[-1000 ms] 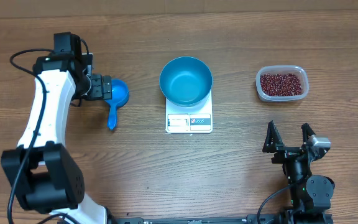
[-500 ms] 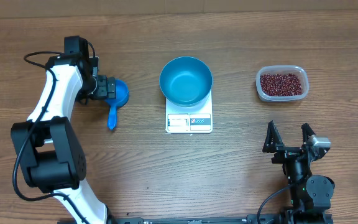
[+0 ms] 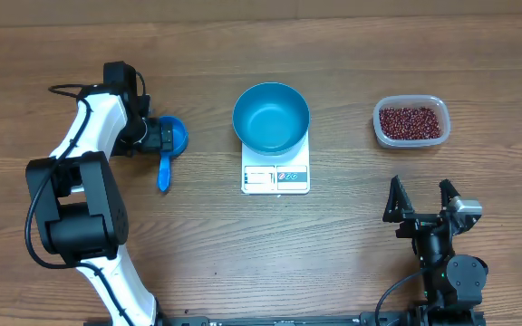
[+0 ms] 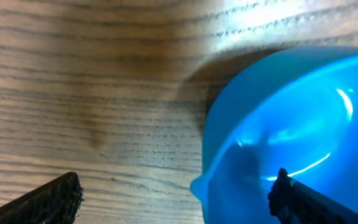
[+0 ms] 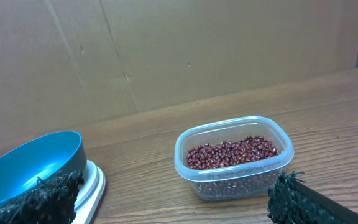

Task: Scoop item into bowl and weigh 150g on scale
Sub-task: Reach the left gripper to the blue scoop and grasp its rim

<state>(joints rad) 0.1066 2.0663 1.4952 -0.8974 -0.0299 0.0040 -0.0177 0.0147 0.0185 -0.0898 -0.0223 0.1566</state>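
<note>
The blue bowl (image 3: 271,116) stands empty on the white scale (image 3: 275,177) at the middle of the table. Red-brown beans (image 3: 410,120) fill a clear tub (image 3: 379,129) at the right. A small blue scoop (image 3: 176,136) lies left of the scale, its handle (image 3: 163,172) pointing toward me. My left gripper (image 3: 159,136) is open at the scoop's cup; in the left wrist view the cup's rim (image 4: 207,162) lies between the jaws of the left gripper (image 4: 176,196), and one fingertip (image 4: 284,193) is over the cup. My right gripper (image 3: 421,195) stands open near the front edge, facing the tub (image 5: 232,177) and the beans (image 5: 232,152).
The bowl (image 5: 30,168) and the scale's edge (image 5: 94,180) show at the left of the right wrist view. A cardboard wall (image 5: 166,50) closes the far side of the table. Bare wood lies between the scale and the tub.
The left arm has come down at the scoop, and its open gripper now reaches over the cup's left rim. The right arm, bowl, scale and tub have not moved.
</note>
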